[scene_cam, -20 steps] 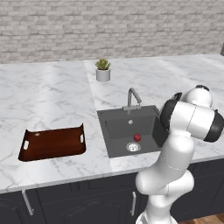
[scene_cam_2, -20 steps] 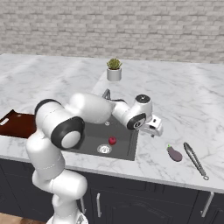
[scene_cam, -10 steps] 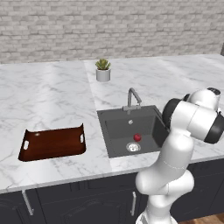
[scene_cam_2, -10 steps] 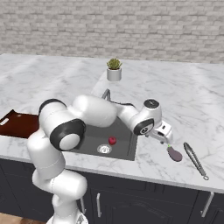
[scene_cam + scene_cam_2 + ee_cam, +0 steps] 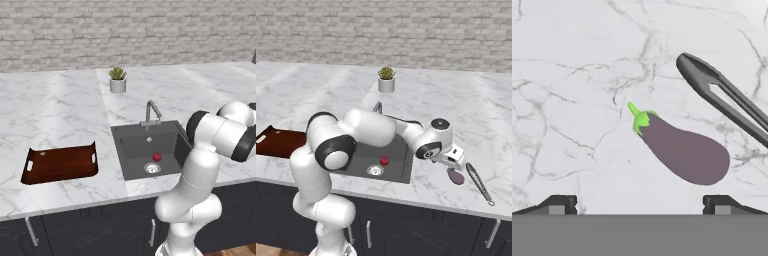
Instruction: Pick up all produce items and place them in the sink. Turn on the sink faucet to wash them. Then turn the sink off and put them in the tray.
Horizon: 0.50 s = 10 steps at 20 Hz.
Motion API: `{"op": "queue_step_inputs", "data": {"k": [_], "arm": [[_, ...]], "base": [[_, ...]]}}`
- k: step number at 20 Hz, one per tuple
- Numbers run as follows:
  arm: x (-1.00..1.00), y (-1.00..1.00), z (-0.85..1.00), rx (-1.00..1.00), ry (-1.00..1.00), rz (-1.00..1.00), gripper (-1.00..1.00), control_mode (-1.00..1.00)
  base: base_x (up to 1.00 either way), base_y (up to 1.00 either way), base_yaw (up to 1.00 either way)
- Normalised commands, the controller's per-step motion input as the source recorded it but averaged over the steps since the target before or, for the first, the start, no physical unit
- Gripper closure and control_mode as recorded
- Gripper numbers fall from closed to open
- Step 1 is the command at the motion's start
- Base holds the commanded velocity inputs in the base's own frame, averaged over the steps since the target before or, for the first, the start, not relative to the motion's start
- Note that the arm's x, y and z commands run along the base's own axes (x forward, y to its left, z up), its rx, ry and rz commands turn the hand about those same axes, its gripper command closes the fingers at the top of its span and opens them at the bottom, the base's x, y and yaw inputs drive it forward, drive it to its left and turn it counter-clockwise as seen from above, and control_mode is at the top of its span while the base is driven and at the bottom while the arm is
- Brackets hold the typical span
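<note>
— Across the back of the room, what do you see?

— Grey brick wall behind a white marble counter [image 5: 55, 115], dark cabinets below. A potted succulent [image 5: 118, 79] stands far back, behind the sink faucet [image 5: 151, 113]. The sink [image 5: 131, 152] is set into the counter with the red fruit [image 5: 156, 157] in it, just beside the drain. The tray [image 5: 60, 163] lies on the counter well to the left.

— And the purple one?

— The eggplant [image 5: 682, 148] lies on the marble right of the sink, near the front edge. From the right base view the gripper [image 5: 454, 159] hangs just above it, partly covering it.

— What does the hand view add?

— Its green stem, and the metal tongs [image 5: 724, 96] just beside it, apart. Both fingertips [image 5: 559, 204] stand wide at the bottom corners: jaws spread, nothing between them.
</note>
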Motion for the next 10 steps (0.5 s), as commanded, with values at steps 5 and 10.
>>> {"op": "queue_step_inputs", "data": {"k": [5,10], "arm": [[-0.03,-0.16,0.0,-0.05,0.02,0.07,-1.0,-1.0],[0.0,-0.07,-0.01,-0.05,0.03,0.15,-1.0,-1.0]], "base": [[0.0,0.0,0.0],[0.0,0.0,0.0]]}}
